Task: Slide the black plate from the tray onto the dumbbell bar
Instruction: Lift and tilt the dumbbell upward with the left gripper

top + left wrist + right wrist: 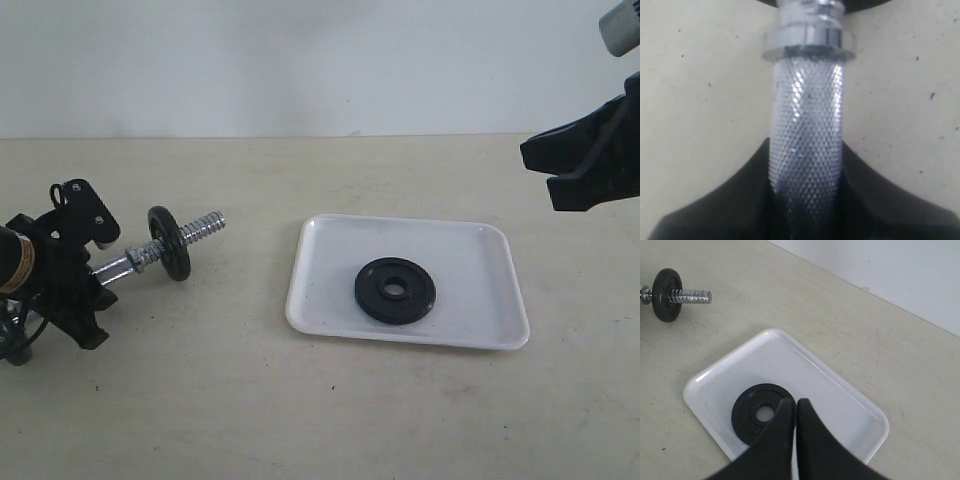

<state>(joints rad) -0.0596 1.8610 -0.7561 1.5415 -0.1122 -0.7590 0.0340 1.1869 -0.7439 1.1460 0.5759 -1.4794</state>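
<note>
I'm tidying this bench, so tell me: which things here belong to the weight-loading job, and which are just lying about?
In the job: black plate, in the tray; dumbbell bar, gripped by the left pincer; right pincer, shut, holding nothing.
Just about: only the mounted disc and collar, already on the bar.

place: robot lab bench | evidence: plain beige tabletop [300, 410], blank white wall [300, 60], black robot arm [22, 258]
</note>
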